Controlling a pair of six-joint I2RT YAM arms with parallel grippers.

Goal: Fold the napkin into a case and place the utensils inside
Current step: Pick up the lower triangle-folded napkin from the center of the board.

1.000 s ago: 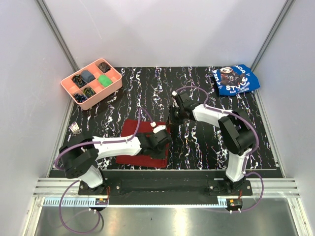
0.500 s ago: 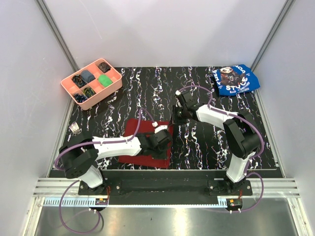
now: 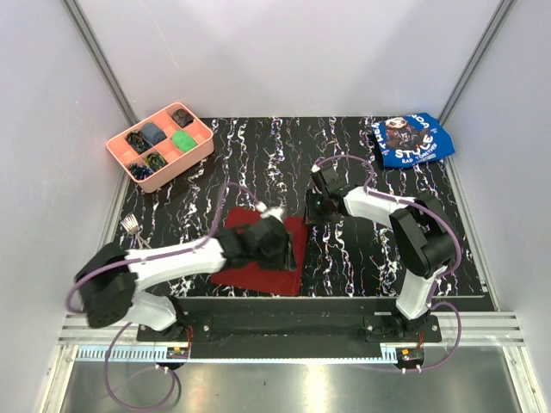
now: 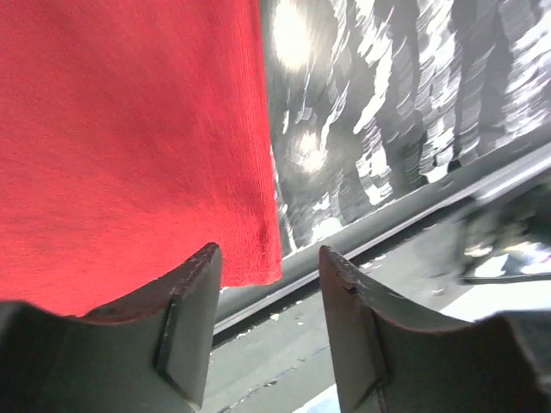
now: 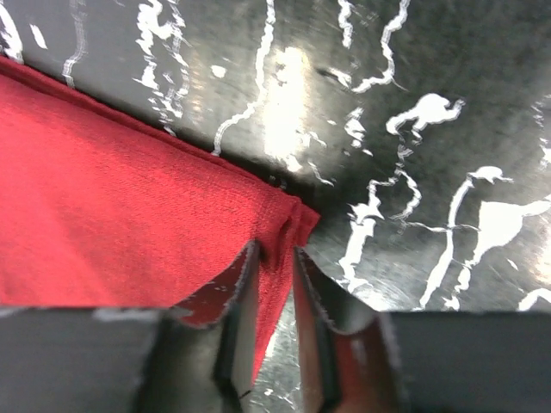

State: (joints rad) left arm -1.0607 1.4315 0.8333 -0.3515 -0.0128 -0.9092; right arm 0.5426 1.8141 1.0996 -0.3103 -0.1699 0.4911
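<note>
Black counter (image 3: 362, 163) with white marble veining lies between plain white walls. On its near part, left of centre, the dark red soft cloth napkin (image 3: 267, 277) lies flat, with both arms reaching over it.

Only from above do we see the rest of the counter. A pink plastic tray with compartments (image 3: 191, 163) sits at the far left, and a blue printed cloth (image 3: 413, 139) at the far right. The thin silver metal utensils (image 3: 131, 225) lie at the left edge, well apart from the napkin. That view places the left tool (image 3: 282, 251) over the napkin's right part and the right tool (image 3: 308, 213) at its far right corner, but hides how the jaws stand.

The wrist cameras show that. The left tool (image 4: 269, 251) has its jaws well apart and holds nothing. A corner of the napkin lies just beyond its fingertips, with the counter's near edge past it. The right tool (image 5: 275, 249) has its jaws only slightly parted, and the napkin's corner lies in the narrow gap. We see no space beside the cloth at the fingertips, so it looks pinched. This view alone shows that the napkin's edge there is layered.
</note>
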